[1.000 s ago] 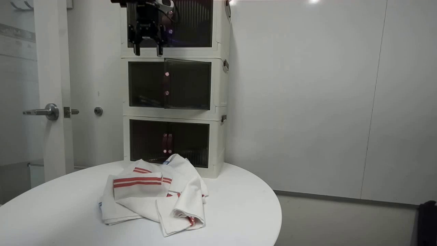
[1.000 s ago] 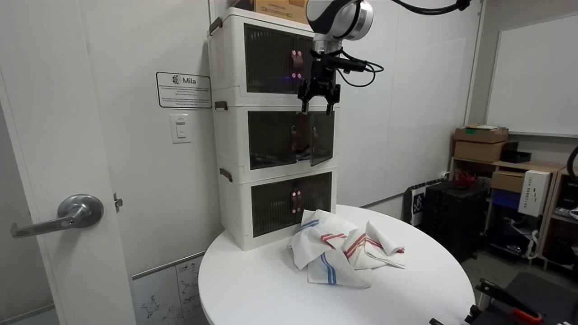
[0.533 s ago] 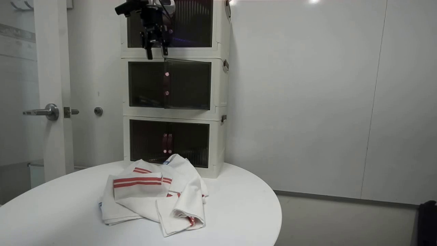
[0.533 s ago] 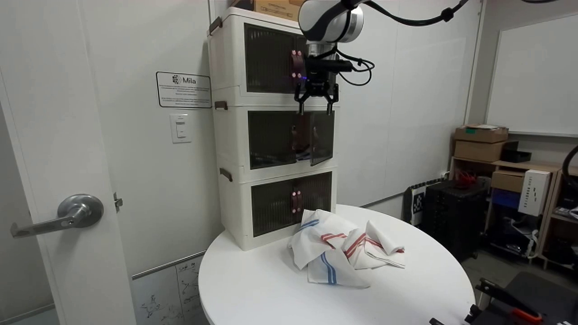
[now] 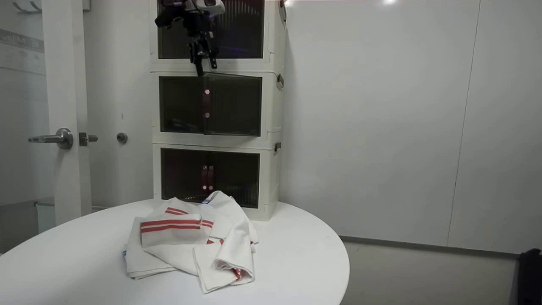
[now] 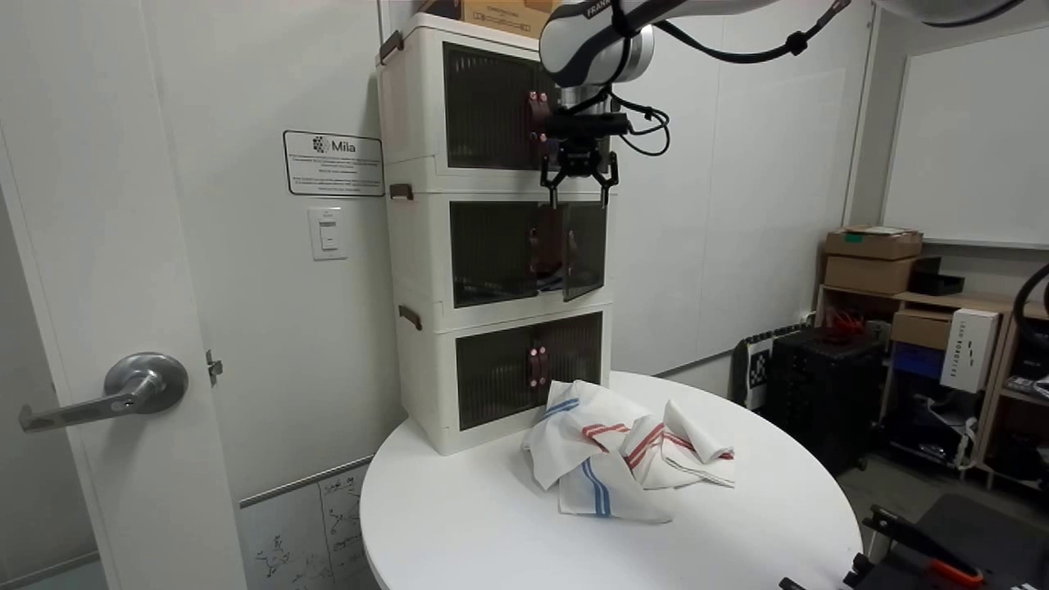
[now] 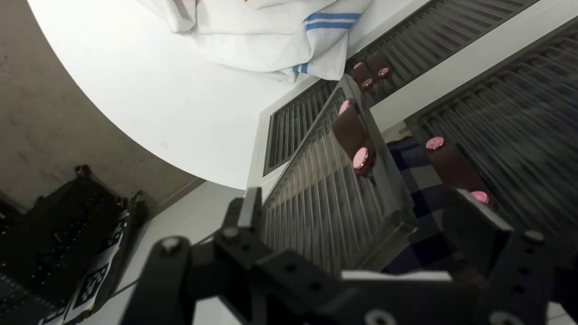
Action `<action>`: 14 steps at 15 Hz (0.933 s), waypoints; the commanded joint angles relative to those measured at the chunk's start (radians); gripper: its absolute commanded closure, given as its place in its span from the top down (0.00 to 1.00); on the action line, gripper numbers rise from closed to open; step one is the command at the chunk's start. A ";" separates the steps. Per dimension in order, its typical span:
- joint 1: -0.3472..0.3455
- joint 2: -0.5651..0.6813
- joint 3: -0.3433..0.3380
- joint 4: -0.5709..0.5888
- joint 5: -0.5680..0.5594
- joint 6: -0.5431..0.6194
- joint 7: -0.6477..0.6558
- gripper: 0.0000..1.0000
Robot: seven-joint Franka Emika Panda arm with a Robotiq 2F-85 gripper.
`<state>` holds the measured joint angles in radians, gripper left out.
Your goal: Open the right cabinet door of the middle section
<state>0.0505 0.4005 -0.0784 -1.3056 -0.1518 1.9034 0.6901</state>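
Apparently partway through: right door (image 6: 588, 250) of middle box (image 6: 424, 254) ajar; jaws wide, empty, near its top. Next, likely: hook free edge (image 7: 385, 175) from inside, swing outward.

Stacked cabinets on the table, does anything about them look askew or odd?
Yes: on the middle section, the right cabinet door stands ajar, angled outward, while its left twin and the bottom doors look shut.
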 commanded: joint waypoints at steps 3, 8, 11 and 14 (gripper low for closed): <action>0.026 0.075 -0.029 0.103 -0.044 -0.065 0.106 1.00; 0.005 0.059 -0.048 0.082 -0.051 -0.083 0.099 1.00; -0.020 0.021 -0.058 0.043 -0.036 -0.079 0.059 1.00; -0.048 -0.034 -0.056 -0.006 -0.024 -0.067 0.001 1.00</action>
<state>0.0215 0.4338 -0.1342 -1.2550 -0.1835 1.8450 0.7497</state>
